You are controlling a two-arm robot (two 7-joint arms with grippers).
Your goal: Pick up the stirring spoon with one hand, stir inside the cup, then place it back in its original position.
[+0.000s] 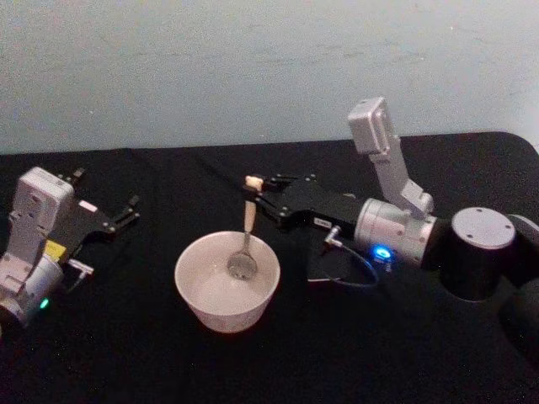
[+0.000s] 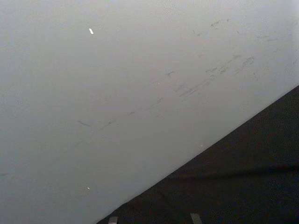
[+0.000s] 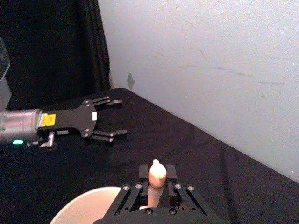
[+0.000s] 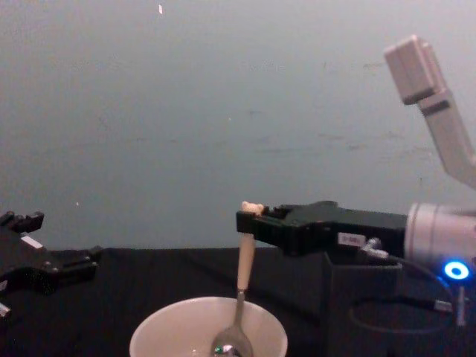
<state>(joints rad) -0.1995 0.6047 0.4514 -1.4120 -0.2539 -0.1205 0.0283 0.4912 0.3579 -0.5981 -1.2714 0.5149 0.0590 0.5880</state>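
Note:
The cream-white cup (image 1: 226, 291) sits on the black table in front of me; its rim also shows in the chest view (image 4: 160, 321) and the right wrist view (image 3: 79, 205). My right gripper (image 1: 258, 195) is shut on the top of the stirring spoon (image 1: 248, 224), which hangs nearly upright with its metal bowl (image 4: 229, 346) down inside the cup. The spoon's beige top (image 3: 157, 173) pokes up between the right gripper's fingers. My left gripper (image 1: 126, 210) is held open above the table at the left, apart from the cup.
A dark grey square holder box (image 4: 372, 297) stands under the right arm, with a looped cable (image 1: 354, 273) beside it. The black cloth table (image 1: 278, 362) ends at a pale wall (image 1: 253, 67) behind.

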